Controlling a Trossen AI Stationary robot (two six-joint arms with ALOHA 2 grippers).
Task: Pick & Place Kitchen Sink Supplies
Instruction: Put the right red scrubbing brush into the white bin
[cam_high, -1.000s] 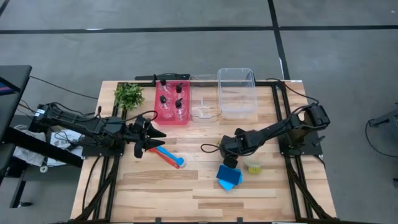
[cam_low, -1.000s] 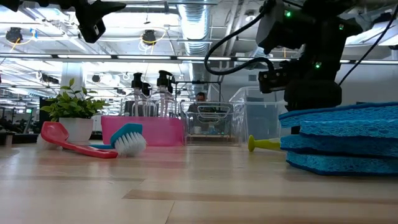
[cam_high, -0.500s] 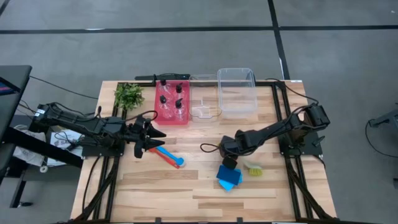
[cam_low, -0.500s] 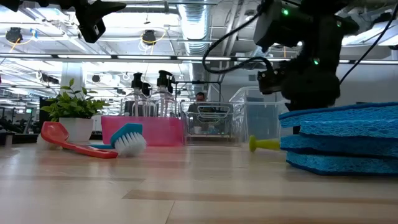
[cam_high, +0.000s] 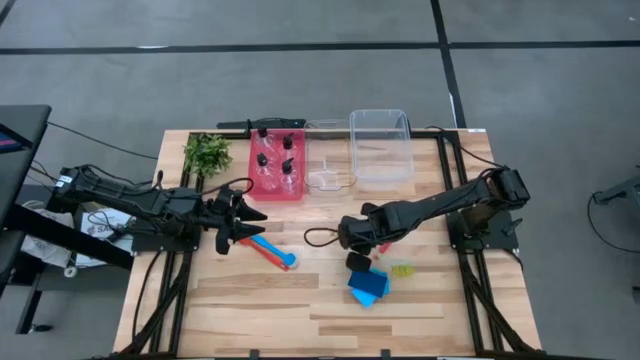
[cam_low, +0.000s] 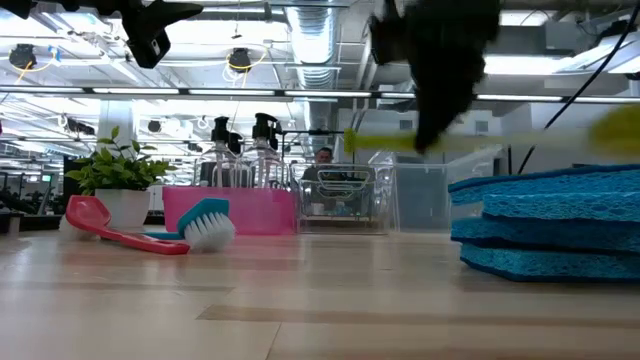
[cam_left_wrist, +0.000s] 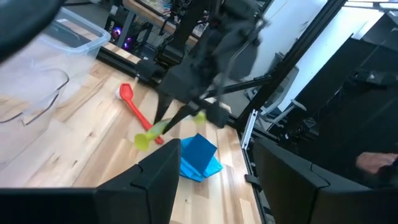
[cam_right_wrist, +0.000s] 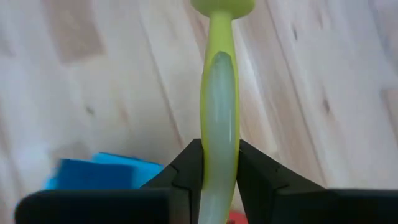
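Right gripper (cam_right_wrist: 219, 171) clamped on thin yellow-green plastic brush (cam_right_wrist: 219, 93) above tabletop centre; left gripper (cam_high: 250, 224) spread, near left edge.

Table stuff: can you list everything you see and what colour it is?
Bottles: four, clear with black caps, standing in the red bin.
Red bin: one, back of the table.
Clear bins: two, beside the red bin.
Plant: one, green, back left corner.
Red utensils: two, one lying by the left gripper, one near the sponges.
Blue brush: one, beside the red utensil by the left gripper.
Sponges: stacked, blue, front middle.
Yellow-green brush: one, lifted off the table.
Table: one, light wood.
Left gripper: open, empty.
Right gripper: shut on the yellow-green brush.
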